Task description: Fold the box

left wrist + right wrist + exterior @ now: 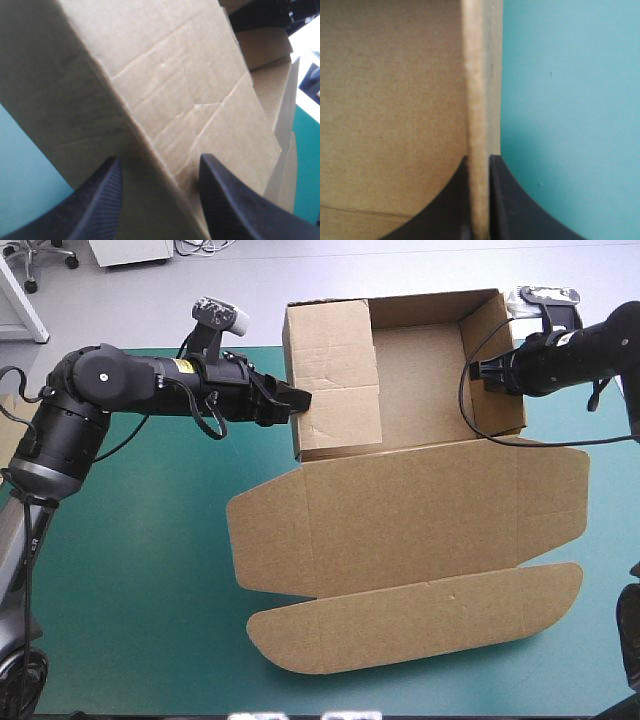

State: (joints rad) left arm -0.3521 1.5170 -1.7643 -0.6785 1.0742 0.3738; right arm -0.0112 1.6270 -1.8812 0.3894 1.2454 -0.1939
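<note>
Toward the far edge of the teal-green surface (130,540), about midway along it: the brown box (420,510), an open tray with walls raised. Lid flat on the cover, reaching toward the near edge, its rounded tuck flap nearest. Left wall's creased inner panel tipped inward over the tray floor.

At that left wall, the left hand (298,400), reaching in from the surface's left edge. Released, black fingers (107,200) spread apart, astride the folded ridge of the wall, one at the outer face, the other at the inner panel.

At the right wall, the right hand (490,373), grasping the box. Fingers all but together, the wall's edge pinched between them, tray's inside to one side, bare cover to the other.
</note>
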